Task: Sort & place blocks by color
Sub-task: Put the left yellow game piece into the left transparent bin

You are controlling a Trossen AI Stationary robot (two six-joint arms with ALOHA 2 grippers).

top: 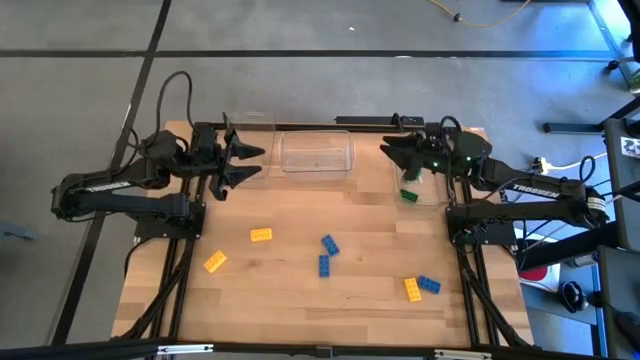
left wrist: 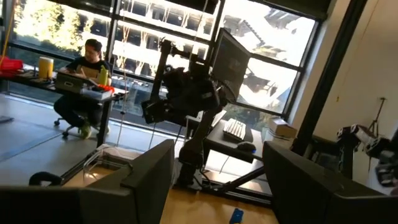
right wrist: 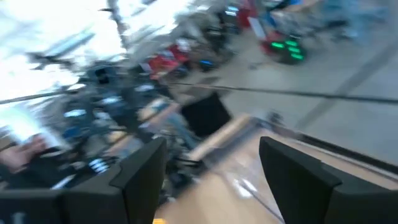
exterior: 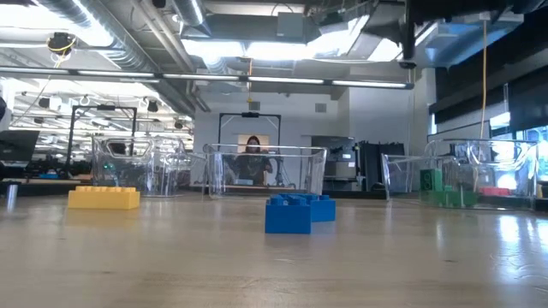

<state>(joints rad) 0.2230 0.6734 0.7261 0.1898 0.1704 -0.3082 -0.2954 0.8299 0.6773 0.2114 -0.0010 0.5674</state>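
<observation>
Both grippers up near the back bins, fingers spread wide, holding nothing: left gripper (top: 248, 163) by the left bin (top: 248, 128), right gripper (top: 392, 152) by the right bin (top: 425, 190). Green blocks in that bin. 3 yellow blocks (top: 260, 235) and 3 blue blocks (top: 328, 245) loose on the table (top: 300, 300).

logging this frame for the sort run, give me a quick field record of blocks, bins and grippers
loose yellow blocks: three on the table, at and
loose blue blocks: three, at and, the last beside a yellow one
green blocks: inside the right bin
middle bin: no block visible in it
left bin: contents not clear
left gripper: open, empty, at the left bin
right gripper: open, empty, at the right bin
</observation>
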